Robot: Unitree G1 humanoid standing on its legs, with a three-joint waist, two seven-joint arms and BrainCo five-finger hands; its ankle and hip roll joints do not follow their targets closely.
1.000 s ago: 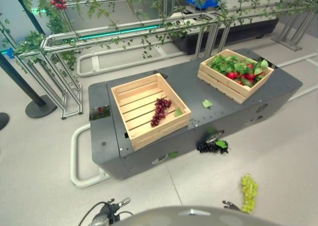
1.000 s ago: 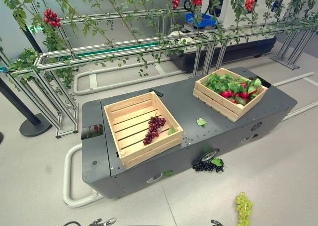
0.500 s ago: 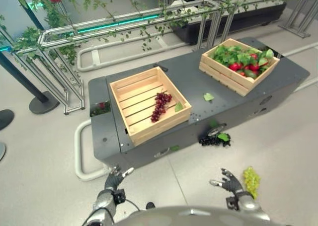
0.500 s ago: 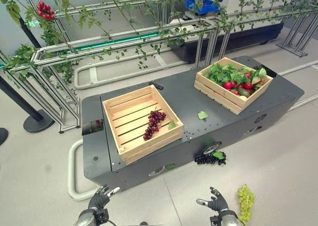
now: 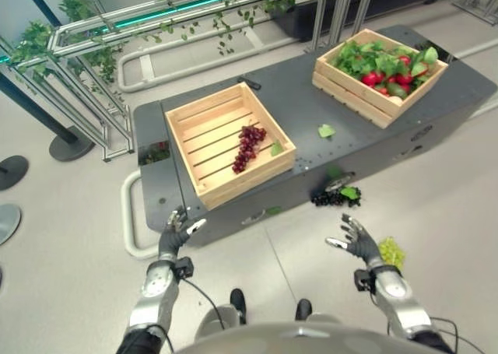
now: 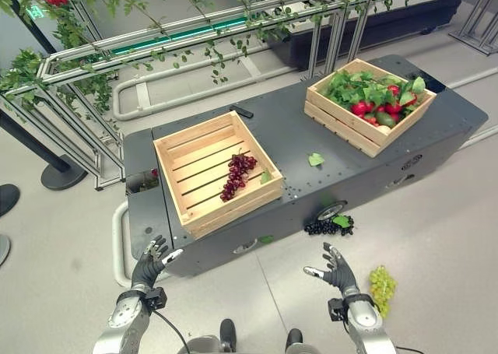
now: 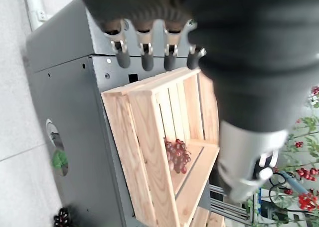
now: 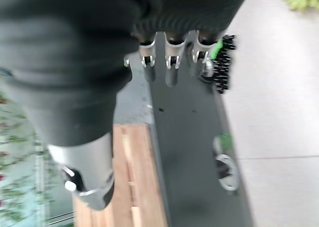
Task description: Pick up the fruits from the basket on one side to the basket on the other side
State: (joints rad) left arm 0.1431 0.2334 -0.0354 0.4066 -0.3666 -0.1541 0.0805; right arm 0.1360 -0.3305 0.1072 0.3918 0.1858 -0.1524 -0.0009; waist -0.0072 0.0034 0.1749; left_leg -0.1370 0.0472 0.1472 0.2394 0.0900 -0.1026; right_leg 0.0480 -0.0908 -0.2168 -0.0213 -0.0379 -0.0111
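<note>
Now, both hands empty, fingers spread | left hand (image 5: 173,235) and right hand (image 6: 336,269) hung short of the grey platform's (image 6: 292,148) near edge | fruit crate (image 6: 367,105) sat at its far right end, nearer the right hand | red grapes (image 6: 236,174) lay in the left crate (image 6: 178,179).

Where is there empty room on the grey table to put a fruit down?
The grey table is bare between the near crate and the full crate, apart from one leaf. The near crate holds just red grapes. The full crate is crowded.
</note>
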